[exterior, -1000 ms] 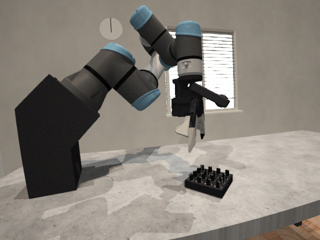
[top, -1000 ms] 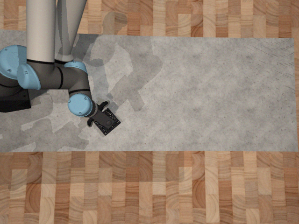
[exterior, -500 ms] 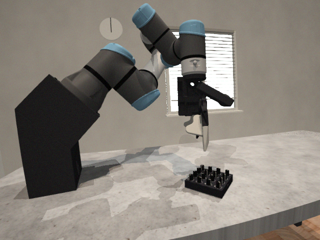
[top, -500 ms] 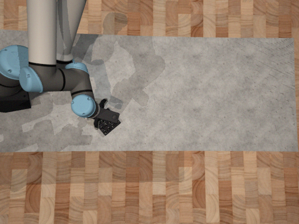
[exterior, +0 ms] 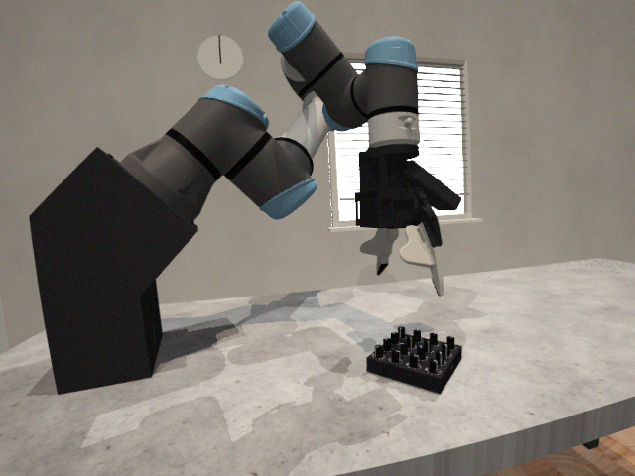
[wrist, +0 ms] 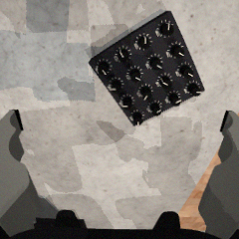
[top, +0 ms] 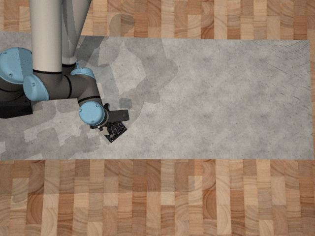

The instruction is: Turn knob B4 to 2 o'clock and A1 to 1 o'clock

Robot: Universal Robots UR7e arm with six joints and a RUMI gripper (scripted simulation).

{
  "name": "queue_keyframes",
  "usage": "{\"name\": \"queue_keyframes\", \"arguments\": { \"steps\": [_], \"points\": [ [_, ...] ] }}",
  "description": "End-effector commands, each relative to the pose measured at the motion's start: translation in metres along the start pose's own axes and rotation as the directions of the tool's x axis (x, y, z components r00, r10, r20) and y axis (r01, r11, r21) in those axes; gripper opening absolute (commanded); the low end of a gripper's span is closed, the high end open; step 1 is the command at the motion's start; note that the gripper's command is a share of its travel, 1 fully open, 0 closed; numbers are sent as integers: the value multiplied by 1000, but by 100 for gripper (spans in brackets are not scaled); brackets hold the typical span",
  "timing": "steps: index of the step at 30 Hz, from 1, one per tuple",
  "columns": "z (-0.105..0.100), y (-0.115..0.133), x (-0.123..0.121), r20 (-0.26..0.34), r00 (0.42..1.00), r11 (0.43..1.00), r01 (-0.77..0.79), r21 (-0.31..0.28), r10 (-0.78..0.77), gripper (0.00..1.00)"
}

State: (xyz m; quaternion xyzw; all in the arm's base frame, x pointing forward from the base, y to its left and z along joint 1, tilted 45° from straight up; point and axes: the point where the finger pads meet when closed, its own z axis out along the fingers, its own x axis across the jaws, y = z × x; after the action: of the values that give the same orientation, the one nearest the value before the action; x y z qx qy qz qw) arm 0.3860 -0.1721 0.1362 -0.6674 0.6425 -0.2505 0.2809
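With the gripper (exterior: pixel 407 279) spread wide, holding nothing, well above the knob box (exterior: pixel 414 361) on the worktop (exterior: pixel 538 327), it should centre over one knob, square up, then descend.

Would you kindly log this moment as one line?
gripper: open, empty | position: above knob box, no contact | knobs: untouched
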Motion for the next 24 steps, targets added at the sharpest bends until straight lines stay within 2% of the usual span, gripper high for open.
{"name": "queue_keyframes", "arguments": {
  "steps": [1,4,11,19,21,24],
  "points": [
    [-1,-4,1,7,988,988,156,7,-156,100],
    [-1,-4,1,7,982,982,188,8,-188,100],
    [-1,-10,1,5,901,901,433,8,-433,100],
    [-1,-14,3,3,759,759,651,9,-651,100],
    [-1,-14,3,3,759,759,651,9,-651,100],
    [-1,-16,3,2,666,666,746,9,-746,100]
  ]
}}
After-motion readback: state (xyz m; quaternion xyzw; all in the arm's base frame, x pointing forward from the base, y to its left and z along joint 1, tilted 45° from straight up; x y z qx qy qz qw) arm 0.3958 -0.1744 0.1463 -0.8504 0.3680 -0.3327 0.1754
